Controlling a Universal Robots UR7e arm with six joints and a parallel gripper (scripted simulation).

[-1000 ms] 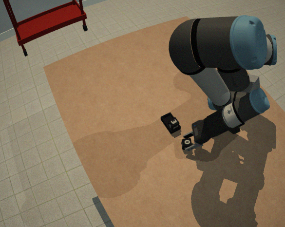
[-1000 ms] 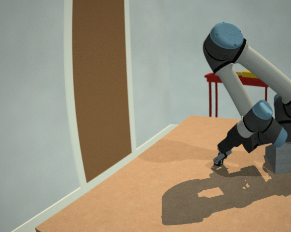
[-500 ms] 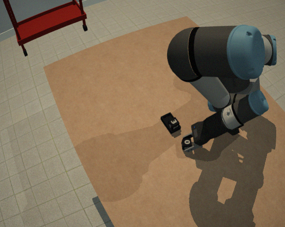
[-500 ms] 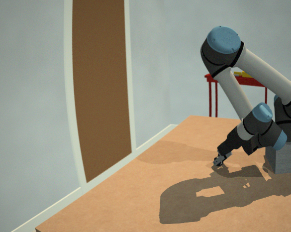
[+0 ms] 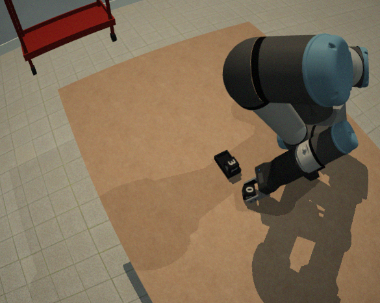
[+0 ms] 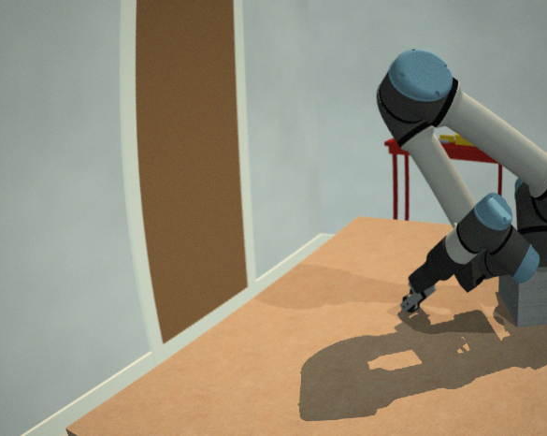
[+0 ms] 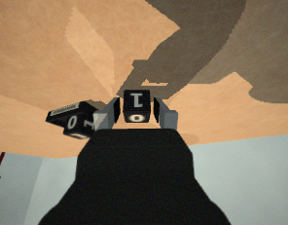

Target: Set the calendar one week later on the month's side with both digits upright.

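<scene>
Tray [image 5: 220, 158] [image 7: 52, 118] is occupied by one cube [image 5: 230, 164] [image 7: 77, 127]; another cube [image 5: 249, 190] [image 7: 136, 106] is flanked, ungripped, by the opened tool [image 5: 252, 191] [image 6: 410, 303] [image 7: 136, 105].

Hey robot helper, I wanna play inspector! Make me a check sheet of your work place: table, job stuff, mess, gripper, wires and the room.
Surface: tan table top, with arm shadows across it.
Job's things: black tray on the table, one cube in it; the loose cube is outside the tray, between the fingers.
Clutter: nothing seen on the table.
Gripper: open, around the loose cube, gaps on both sides.
Cables: nothing seen.
Surroundings: red cart, tiled floor, brown door panel, pale walls.
</scene>
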